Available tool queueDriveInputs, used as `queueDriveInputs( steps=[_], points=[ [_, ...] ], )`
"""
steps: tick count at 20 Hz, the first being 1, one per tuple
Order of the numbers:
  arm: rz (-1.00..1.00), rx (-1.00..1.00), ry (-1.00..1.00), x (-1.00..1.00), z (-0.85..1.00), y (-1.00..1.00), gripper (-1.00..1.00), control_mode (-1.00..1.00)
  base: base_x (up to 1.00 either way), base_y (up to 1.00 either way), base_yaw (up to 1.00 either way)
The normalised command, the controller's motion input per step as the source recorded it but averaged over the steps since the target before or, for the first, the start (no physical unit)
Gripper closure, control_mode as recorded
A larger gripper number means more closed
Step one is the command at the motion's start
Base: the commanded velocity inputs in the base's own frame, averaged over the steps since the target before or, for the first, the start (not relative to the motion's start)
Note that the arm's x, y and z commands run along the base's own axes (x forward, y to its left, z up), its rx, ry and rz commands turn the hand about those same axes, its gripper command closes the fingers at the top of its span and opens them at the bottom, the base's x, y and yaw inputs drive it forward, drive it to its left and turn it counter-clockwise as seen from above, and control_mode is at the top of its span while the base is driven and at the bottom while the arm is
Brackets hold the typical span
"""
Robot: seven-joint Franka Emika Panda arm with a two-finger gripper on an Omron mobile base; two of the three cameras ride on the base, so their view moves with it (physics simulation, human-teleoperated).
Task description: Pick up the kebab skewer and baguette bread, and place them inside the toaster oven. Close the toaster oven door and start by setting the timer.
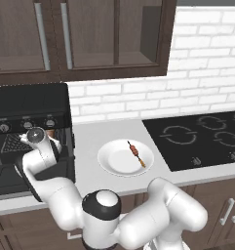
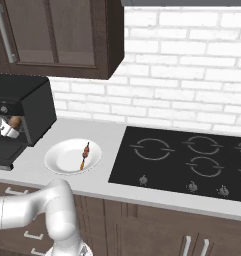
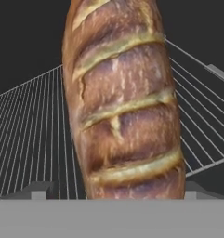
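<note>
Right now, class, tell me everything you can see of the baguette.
The baguette is a long golden-brown loaf with a darker, glossy crust and pale diagonal slashes across its top. In the hand view it runs lengthwise away from the camera and lies on the thin wire rack inside the dark toaster oven. From the right base view one brown end shows in the oven's opening. Nothing grips it.

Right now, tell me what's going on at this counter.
The robot arm is reaching into the open toaster oven, with the baguette bread lying on its wire rack right in front of the gripper, whose fingertips stand wide on either side of the loaf. The kebab skewer is still on the white plate beside the cooktop. The oven door is down.
</note>
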Motion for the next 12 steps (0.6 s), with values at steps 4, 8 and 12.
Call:
queueDriveInputs(
  steps=[4,8,12],
  points=[
    [0.00,0.00,0.00,-0.13,0.44,0.00,-1.00,-1.00,0.00,0.00,0.00],
    [0.00,0.00,0.01,-0.33,0.49,0.00,-1.00,-1.00,0.00,0.00,0.00],
    [-0.01,0.00,0.01,-0.45,0.49,-0.04,-1.00,-1.00,0.00,0.00,0.00]
  ],
)
